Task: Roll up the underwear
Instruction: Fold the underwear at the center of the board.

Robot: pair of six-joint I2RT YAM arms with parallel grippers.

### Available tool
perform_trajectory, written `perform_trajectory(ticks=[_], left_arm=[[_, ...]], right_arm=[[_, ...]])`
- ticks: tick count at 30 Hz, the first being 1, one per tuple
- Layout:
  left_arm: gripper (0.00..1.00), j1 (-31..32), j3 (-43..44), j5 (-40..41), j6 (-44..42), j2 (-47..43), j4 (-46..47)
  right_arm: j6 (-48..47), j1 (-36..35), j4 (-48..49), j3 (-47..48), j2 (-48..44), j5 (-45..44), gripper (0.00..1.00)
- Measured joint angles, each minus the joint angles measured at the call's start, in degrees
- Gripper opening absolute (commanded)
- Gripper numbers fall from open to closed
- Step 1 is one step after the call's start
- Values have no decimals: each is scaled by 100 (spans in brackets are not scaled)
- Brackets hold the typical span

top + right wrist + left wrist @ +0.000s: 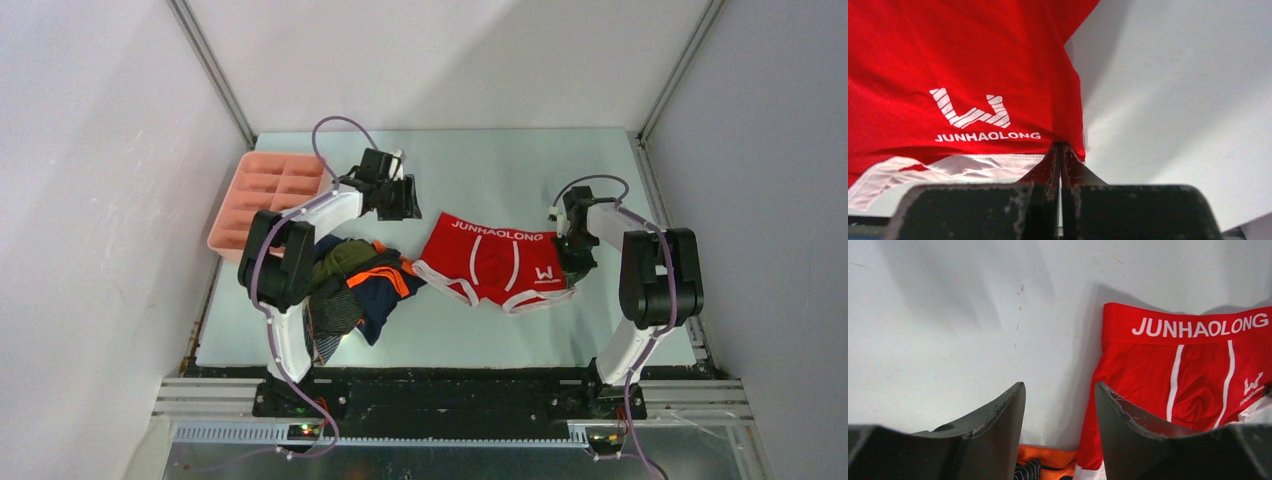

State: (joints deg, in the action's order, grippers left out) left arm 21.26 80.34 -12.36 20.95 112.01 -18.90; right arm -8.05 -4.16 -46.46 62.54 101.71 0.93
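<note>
- Position of the red briefs (495,265): spread out near the middle of the table (520,165), between the two arms, front side up.
- Orientation: white-lettered waistband (497,228) toward the far edge, white-trimmed leg openings toward the near edge.
- State of the right gripper (574,262): fingers pressed tightly together, clamped on the red cloth.
- Grip point: the right-hand lower corner of the red briefs, beside the white leg trim and just next to the printed logo.
- Cloth around the grip point: raised a little off the table, with shadow beneath.
- State of the left gripper (400,198): fingers (998,425) well apart, nothing between them.
- Location of the left gripper: over bare table, just beside the left end of the waistband, no contact with the cloth.
- Position of the pile of other underwear (355,280): left of the red briefs, partly hidden under the left arm, touching the left leg opening.
- Contents of the pile: olive green, navy with orange bands, and dark grey striped pieces heaped together.
- Position of the pink tray (265,195): far-left part of the table, left of the left gripper.
</note>
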Motion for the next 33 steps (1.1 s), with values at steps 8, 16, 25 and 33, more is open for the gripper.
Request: perform_trajectory(ticks=[8, 16, 25, 33], left_arm=[[63, 0, 26, -210, 57, 96, 162], [60, 46, 763, -772, 378, 968, 520], [46, 302, 1019, -1294, 1027, 1600, 1023], [46, 350, 1051, -1510, 1307, 1749, 1237]], right_arm=[[-605, 302, 566, 107, 68, -1169, 0], [-927, 173, 1040, 752, 289, -1615, 6], [-787, -350, 645, 1176, -708, -848, 29], [-205, -358, 1174, 1008, -2581, 555, 63]])
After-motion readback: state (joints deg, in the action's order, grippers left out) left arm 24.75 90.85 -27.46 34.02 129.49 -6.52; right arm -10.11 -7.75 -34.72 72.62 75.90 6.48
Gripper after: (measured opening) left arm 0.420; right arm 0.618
